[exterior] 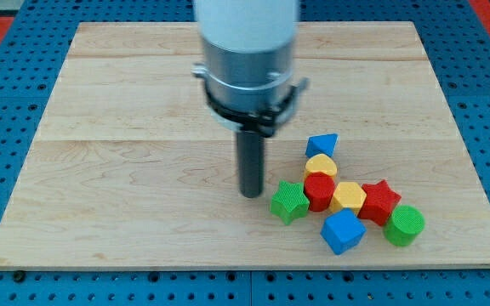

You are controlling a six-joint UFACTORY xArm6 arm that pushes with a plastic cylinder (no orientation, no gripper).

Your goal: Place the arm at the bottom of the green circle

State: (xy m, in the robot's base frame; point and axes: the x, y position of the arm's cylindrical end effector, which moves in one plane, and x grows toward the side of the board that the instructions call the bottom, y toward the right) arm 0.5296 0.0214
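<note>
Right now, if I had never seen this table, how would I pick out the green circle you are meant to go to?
Start at the wooden board and go to the cluster of coloured blocks near its bottom right. The green circle is the block farthest to the view's right, touching the red star. Unlike the green star beside my tip, it is a smooth round cylinder.

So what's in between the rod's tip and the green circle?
In the camera view, between my tip and the green circle lie the green star, red block, yellow block, blue cube and red star.
</note>
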